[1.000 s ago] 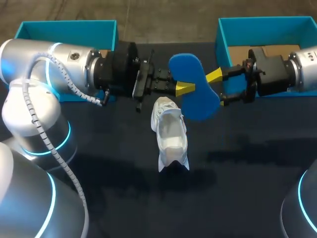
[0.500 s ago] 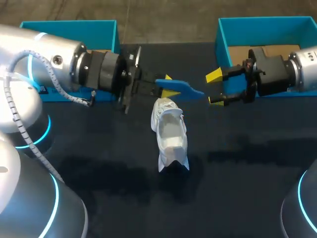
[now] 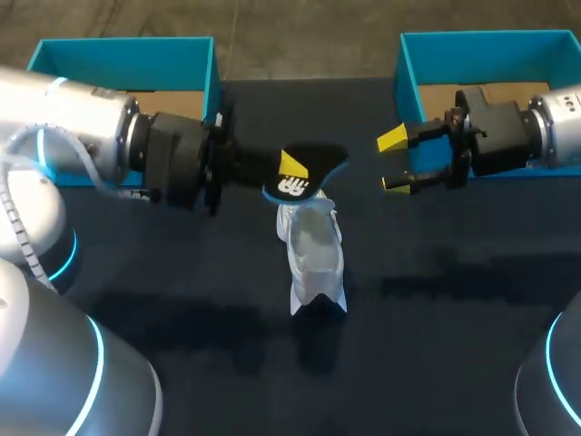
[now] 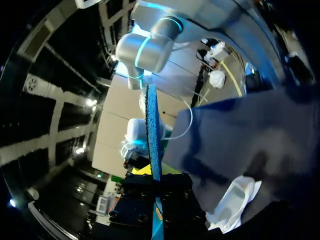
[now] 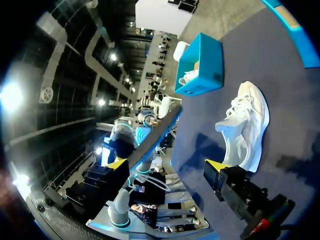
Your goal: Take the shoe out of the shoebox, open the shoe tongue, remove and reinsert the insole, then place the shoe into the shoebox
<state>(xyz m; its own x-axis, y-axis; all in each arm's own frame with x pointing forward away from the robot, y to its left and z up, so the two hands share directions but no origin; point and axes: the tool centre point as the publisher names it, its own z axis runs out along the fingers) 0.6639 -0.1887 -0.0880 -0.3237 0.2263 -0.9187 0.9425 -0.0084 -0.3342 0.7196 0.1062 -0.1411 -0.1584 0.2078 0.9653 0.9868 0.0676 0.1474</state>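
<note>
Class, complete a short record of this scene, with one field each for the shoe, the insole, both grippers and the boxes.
shoe: shoe, white, on the dark table, outside both boxes
insole: insole, dark side up, held over the shoe's far end
left gripper: left gripper, shut on the insole
right gripper: right gripper, fingers open, empty
boxes: left shoebox and right shoebox, teal, at the far corners

A white lace-up sneaker stands upright mid-worktop. A blue foam insole, dark face up, hangs over its far end.
</note>
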